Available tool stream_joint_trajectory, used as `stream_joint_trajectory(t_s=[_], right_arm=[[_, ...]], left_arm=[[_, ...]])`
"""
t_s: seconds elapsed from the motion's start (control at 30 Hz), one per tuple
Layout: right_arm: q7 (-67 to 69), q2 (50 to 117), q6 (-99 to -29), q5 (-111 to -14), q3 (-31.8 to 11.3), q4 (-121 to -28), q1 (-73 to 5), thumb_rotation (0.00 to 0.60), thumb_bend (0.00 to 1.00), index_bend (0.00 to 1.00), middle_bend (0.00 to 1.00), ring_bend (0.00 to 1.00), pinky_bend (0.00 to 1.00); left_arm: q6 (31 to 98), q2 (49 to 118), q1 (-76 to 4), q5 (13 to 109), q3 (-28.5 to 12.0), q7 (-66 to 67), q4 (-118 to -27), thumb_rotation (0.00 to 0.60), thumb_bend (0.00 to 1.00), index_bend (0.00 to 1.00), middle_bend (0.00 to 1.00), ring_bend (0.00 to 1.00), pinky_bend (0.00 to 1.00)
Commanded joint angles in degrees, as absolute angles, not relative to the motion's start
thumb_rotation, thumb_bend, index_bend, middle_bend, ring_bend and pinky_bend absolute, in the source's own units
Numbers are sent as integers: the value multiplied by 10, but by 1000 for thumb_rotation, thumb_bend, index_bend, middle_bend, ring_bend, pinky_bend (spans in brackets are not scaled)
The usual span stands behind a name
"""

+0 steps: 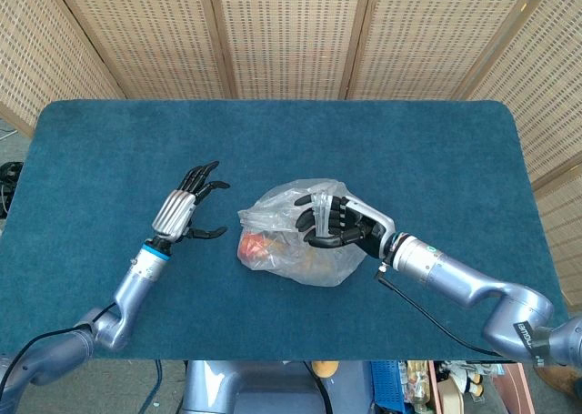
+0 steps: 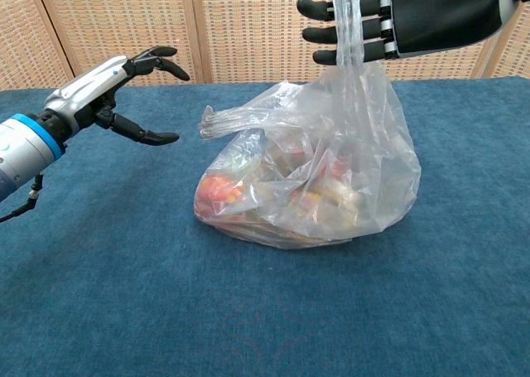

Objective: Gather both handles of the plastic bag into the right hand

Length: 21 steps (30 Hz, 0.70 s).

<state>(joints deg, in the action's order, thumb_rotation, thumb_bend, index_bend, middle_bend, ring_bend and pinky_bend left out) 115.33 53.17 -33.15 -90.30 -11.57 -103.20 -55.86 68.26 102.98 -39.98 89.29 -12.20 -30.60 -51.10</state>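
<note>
right hand [image 2: 389, 16] holds one handle up; plastic bag [image 2: 310, 174] sits mid table [image 1: 109, 141]. left hand [image 2: 116, 87] empty, fingers spread, near loose handle [image 2: 217, 122]. risk: limp handle slips the pinch, or a tug tips the bag.

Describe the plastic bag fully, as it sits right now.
The plastic bag is thin, clear and crinkled, bulging with packed goods that show through as red, orange and pale shapes. Its base rests on the blue table. One handle is stretched straight up, looped over the fingers of the right hand, which holds it taut. The other handle sticks out loose toward the left, twisted and unheld. The left hand is near that loose handle, fingers spread, not touching the bag.
</note>
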Motion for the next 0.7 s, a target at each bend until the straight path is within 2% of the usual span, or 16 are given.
stream_joint_trajectory(t_s=[0.03, 0.33, 0.7], right_arm=[[1154, 530, -332, -904, -112, -1031, -562, 600, 27, 282, 440, 369, 353], [1157, 533, -335, -904, -104, -1028, -569, 600, 31, 281, 440, 369, 354], [1163, 536, -342, -904, -95, -1019, -573, 600, 35, 281, 441, 369, 354]], left_arm=[[673, 1034, -416, 886, -129, -291, -518, 600, 192, 282, 0, 0, 0], [631, 1029, -441, 871, -123, -229, -552, 600, 193, 291, 0, 0, 0], [636, 1044, -451, 851, -131, -200, -561, 600, 192, 332, 0, 0, 0]])
